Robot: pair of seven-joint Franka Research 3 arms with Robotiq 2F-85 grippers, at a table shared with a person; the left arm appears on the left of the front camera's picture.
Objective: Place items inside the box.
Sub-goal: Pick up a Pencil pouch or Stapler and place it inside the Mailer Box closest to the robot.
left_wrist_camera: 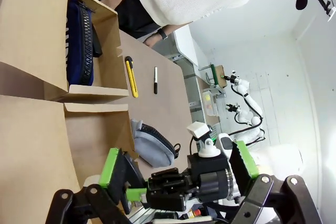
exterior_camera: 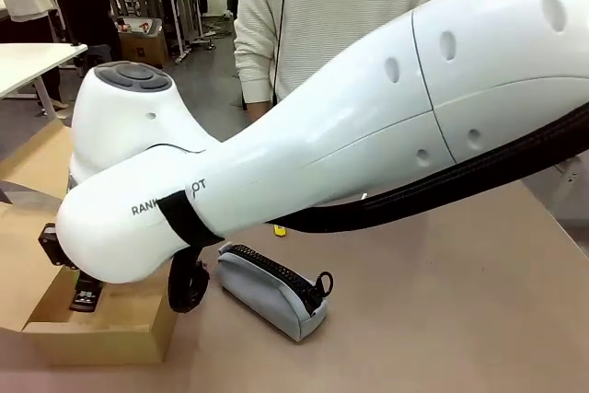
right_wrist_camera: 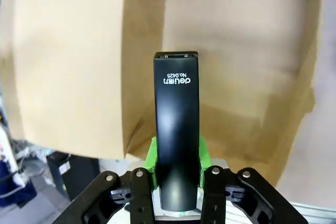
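The right fingers (right_wrist_camera: 151,158) are clenched on the black stapler (right_wrist_camera: 177,114), their green pads pressed against its two long sides near its rear end. The stapler points straight away from the wrist, its printed face towards the camera, and beyond its tip lie the brown inner walls of the cardboard box (right_wrist_camera: 79,66). Whether the stapler touches the box floor cannot be told. In the front view the white right arm (exterior_camera: 386,126) stretches across the whole picture from the right and ends over the open box (exterior_camera: 101,330) at the lower left.

The left fingers (left_wrist_camera: 111,166) are released and spread wide, with nothing gripped between the green pads. They hang beside the box, looking across the worktop (left_wrist_camera: 165,111).

Inside a second, farther box, the dark blue pouch (left_wrist_camera: 80,40) lies along one wall. On the worktop just beside the nearer box rests the grey zip pouch (exterior_camera: 271,290), its black zip on top. Farther along, the yellow utility knife (left_wrist_camera: 130,77) lies near the farther box's outer wall, and the black marker (left_wrist_camera: 155,80) lies near it, the two roughly parallel and apart. A person in a white ribbed sweater (exterior_camera: 322,16) stands at the far side of the worktop.
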